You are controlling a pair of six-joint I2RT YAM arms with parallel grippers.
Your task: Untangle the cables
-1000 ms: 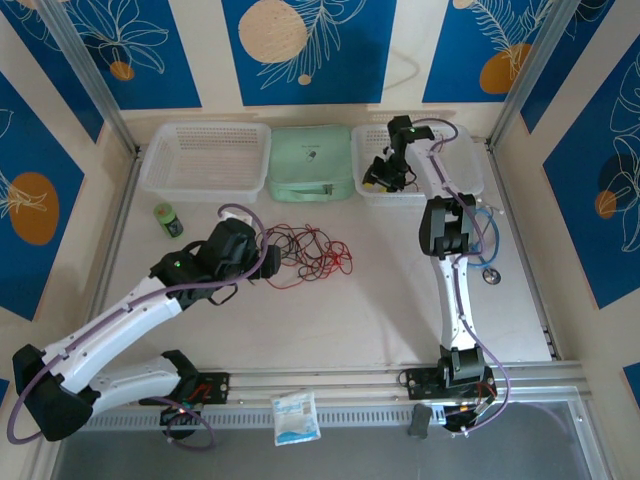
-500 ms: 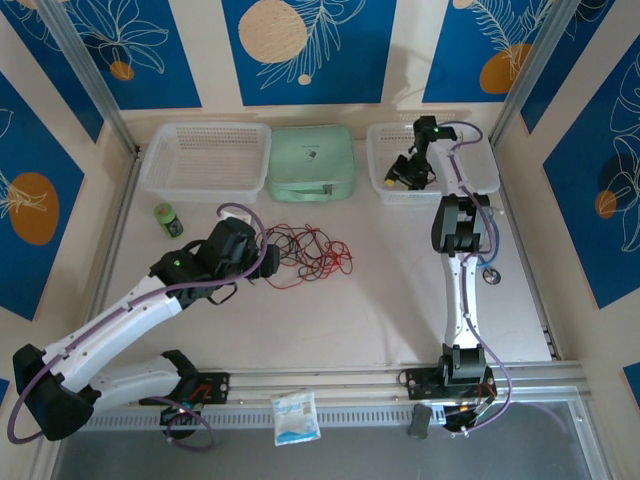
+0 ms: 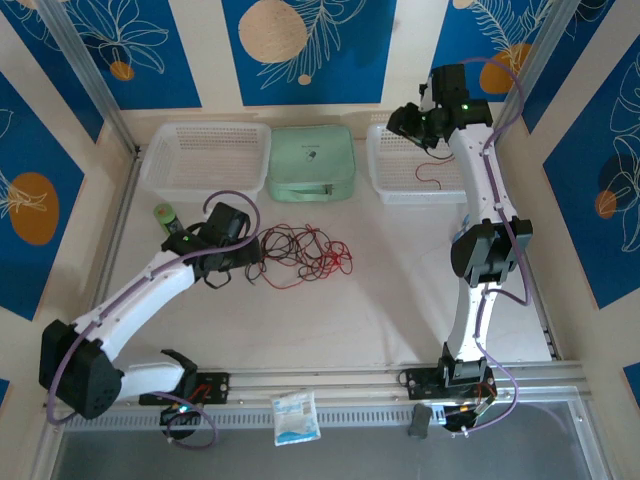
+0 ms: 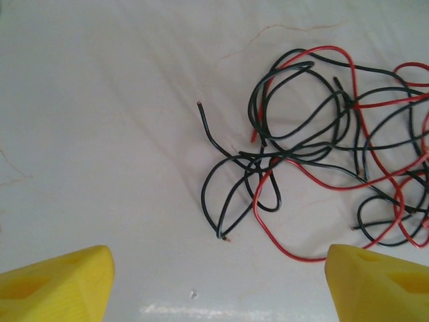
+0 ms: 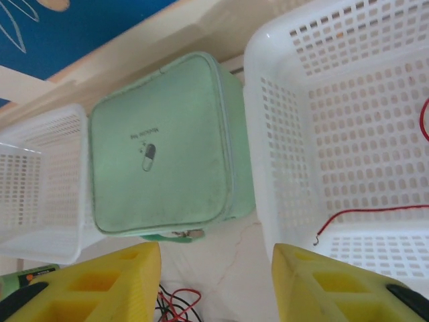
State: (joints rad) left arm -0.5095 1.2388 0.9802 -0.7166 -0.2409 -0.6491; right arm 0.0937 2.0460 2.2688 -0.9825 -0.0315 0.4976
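We see the red and black cables (image 4: 315, 161) in one knot mid-bench (image 3: 400, 300), left of centre; one red wire (image 5: 365, 213) lies apart in the right white basket (image 5: 265, 168) at the far edge; left gripper (image 4: 218, 285) at the knot's left end, jaws wide, empty; right gripper (image 5: 214, 282) above the basket's left rim, beside the green case (image 5: 167, 147), jaws apart, empty.
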